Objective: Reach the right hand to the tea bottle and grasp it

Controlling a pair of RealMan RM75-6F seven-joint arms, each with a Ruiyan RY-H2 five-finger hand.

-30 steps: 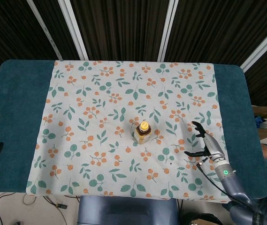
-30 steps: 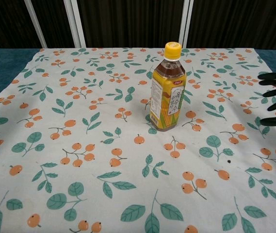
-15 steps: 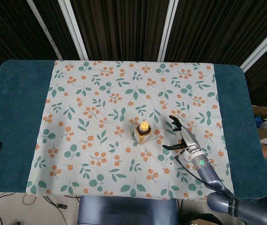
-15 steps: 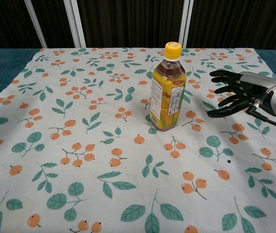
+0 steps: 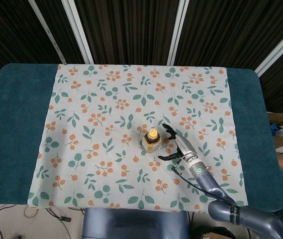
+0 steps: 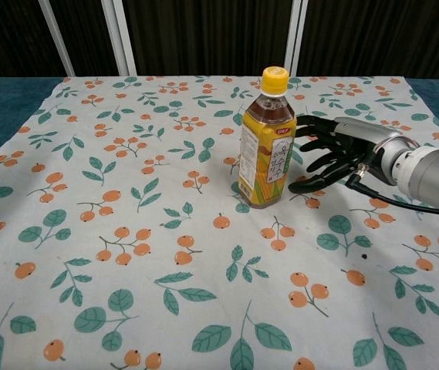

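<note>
Bottle [image 6: 267, 143] stands upright on the cloth [image 6: 126, 231]; your right hand [image 6: 329, 150] hovers just beside it, fingers spread, holding nothing.

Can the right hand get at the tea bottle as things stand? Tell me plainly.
Probably yes. The right hand is open beside the upright tea bottle, fingers spread toward it, with only bare cloth between them.

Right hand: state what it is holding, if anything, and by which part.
Nothing is held. The right hand is open beside the tea bottle, its fingers spread toward the label and not yet closed around it.
</note>
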